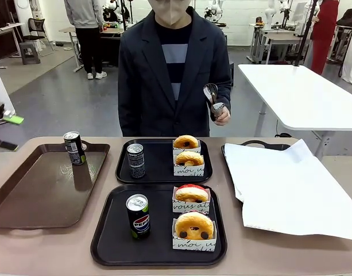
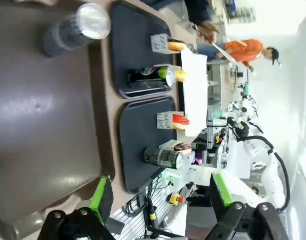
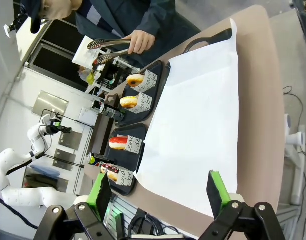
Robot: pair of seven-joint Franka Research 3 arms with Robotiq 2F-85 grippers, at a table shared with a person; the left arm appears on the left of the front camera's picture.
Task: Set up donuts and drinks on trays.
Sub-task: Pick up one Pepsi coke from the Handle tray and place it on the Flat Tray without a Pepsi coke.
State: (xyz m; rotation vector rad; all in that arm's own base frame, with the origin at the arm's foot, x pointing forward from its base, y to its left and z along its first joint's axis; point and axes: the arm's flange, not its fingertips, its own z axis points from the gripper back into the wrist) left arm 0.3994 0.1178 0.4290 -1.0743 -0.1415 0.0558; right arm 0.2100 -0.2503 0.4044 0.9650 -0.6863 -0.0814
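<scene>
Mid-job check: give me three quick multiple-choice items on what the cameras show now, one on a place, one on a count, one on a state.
1. Where does the dark can with green stand?
A. on the brown tray
B. on the white paper
C. on the near black tray

2. How many donuts sit on the near black tray?
A. one
B. two
C. four

3. How are the left gripper fingers?
A. shut on a can
B. open, empty
C. shut on a donut

Answers: 1 A, it stands at that tray's far edge. 2 B, two sleeved donuts beside the Pepsi can. 3 B, green pads apart, nothing between.

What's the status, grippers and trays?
Left gripper open, empty; right gripper open, empty. Both black trays each hold one can, two donuts. Third can on brown tray. Nothing obstructing.
</scene>
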